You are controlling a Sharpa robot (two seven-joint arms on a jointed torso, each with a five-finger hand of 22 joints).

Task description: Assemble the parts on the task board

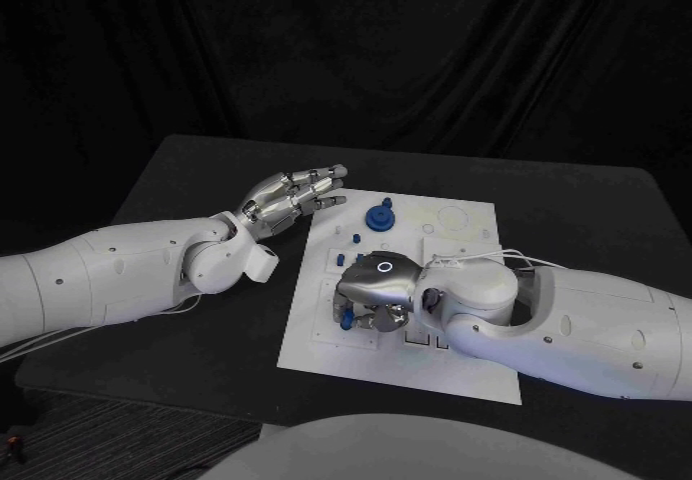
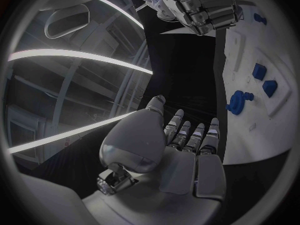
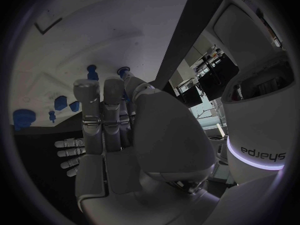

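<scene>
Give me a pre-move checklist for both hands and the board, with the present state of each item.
1. Left hand free of parts, fingers apart: ok.
2. Left hand off the task board, beside its far left corner: ok.
3. Right hand over the board's near left area: ok.
4. Part held in right hand: cannot tell; fingers curl down beside a small blue part.
5. Blue round part on the board's far end, untouched: ok.

Left arm reaches in from left, left hand [image 1: 294, 196] flat, fingers straight and slightly apart, holding nothing. Right arm angles in from near right, right hand [image 1: 378, 290] knuckles-up, fingers curled downward; grasp unclear.
</scene>
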